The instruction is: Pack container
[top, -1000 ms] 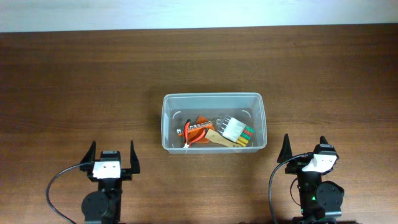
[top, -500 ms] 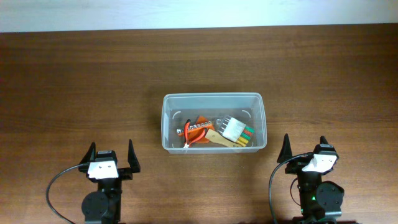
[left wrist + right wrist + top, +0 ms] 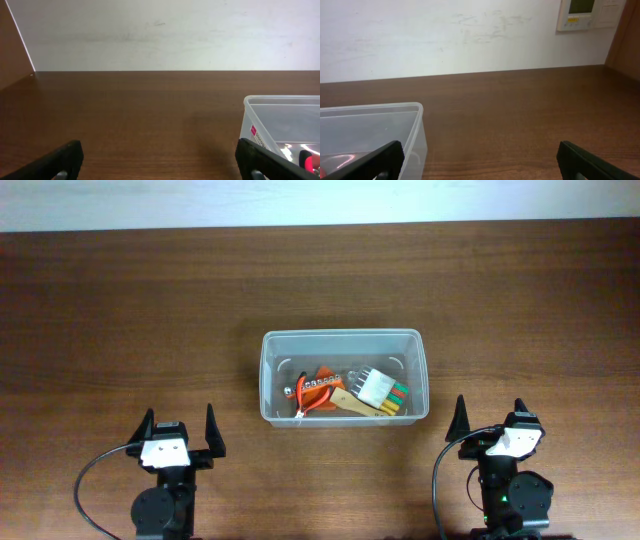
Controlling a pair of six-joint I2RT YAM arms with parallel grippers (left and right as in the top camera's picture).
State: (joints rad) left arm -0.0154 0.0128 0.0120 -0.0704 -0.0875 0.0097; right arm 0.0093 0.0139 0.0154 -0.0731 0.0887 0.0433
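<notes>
- The container sits near the middle of the tabletop, long side toward me. It lies between the two arms and a little ahead of both, so I judge either arm could reach in from above.
- It is open at the top, with no lid in view. Gathered toward its near wall are a red-handled tool, a tan flat piece and a white block with coloured stripes. They overlap, and I cannot tell which lies on which.
- The left fingers are spread wide and grasp nothing. They sit at the near edge of the tabletop, well apart from the tub, pointing toward the far wall.
- The right fingers are likewise released and empty. They are near the tub's near right corner but not touching it.
- My left wrist view catches the tub's corner at the right of the frame, and my right wrist view catches it at the left. That fits a tub placed between the arms.
- I see nothing loose outside the tub, so I judge the packing done or nearly so. The arms look parked clear of the tub so they cannot bump it.
- The thin clear plastic looks light, so I expect it would slide if nudged.
</notes>
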